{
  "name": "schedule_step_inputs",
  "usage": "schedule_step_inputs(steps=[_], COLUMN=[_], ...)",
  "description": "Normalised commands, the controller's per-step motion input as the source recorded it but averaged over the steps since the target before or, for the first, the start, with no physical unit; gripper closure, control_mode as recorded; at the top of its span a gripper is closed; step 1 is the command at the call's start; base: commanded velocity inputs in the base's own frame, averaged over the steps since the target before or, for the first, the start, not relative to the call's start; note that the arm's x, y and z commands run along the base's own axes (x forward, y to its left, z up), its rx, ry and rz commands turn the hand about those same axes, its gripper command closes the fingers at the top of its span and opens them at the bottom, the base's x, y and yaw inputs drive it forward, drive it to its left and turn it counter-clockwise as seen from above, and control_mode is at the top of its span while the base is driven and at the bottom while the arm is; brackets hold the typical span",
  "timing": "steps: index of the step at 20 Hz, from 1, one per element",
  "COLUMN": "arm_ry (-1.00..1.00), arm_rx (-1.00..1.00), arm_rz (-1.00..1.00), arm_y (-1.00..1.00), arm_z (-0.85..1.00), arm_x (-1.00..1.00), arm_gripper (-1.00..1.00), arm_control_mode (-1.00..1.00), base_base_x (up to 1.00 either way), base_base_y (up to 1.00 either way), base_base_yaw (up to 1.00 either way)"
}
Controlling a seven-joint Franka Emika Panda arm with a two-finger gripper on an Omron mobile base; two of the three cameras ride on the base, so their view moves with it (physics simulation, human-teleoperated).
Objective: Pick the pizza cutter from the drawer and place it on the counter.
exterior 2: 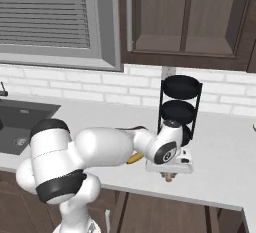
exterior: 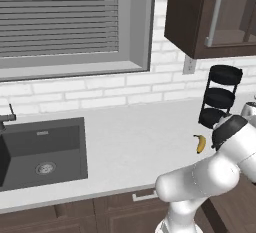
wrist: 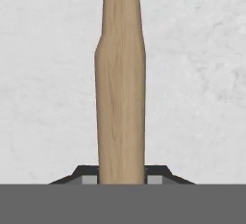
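I am clamping my gripper [wrist: 122, 179] on the pizza cutter [wrist: 120, 88], whose wooden handle is running straight out from my fingertips, its long axis roughly level with the counter [wrist: 43, 98] directly beneath it.

a wide, smooth, pale grey-white surface [exterior: 130, 142] runs below a white brick wall [exterior: 100, 89], with a dark grey rectangular sink basin [exterior: 45, 152] set into its left part and a dark faucet [exterior: 7, 117] at the basin's back left corner. a small yellow banana [exterior: 200, 143] lies on the surface toward the right, near a black three-tier round rack [exterior: 220, 97] that stands upright by the wall. above hang a grey slatted window blind [exterior: 60, 14] and a dark brown wall cabinet [exterior: 210, 14] with a long grey handle, while the white robot arm [exterior: 210, 177] rises at the lower right in front of dark brown lower cabinets [exterior: 75, 217].
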Motion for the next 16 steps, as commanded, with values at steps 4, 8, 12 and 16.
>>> schedule_step_inputs(steps=[4,8,12,16], arm_ry=[0.0,0.02,0.02,0.0], arm_rx=[0.0,0.0,0.0,0.0], arm_rz=[0.08,0.06,0.04,0.03], arm_y=[0.29,0.27,0.18,0.0], arm_z=[-0.07,-0.19,-0.26,-0.26], arm_x=[-0.01,0.0,0.0,0.08], arm_gripper=[1.0,1.0,1.0,1.0], arm_control_mode=[-1.0,-1.0,-1.0,-1.0], base_base_x=[0.0,0.0,0.0,0.0], base_base_y=[0.0,0.0,0.0,0.0], base_base_yaw=[0.0,0.0,0.0,0.0])
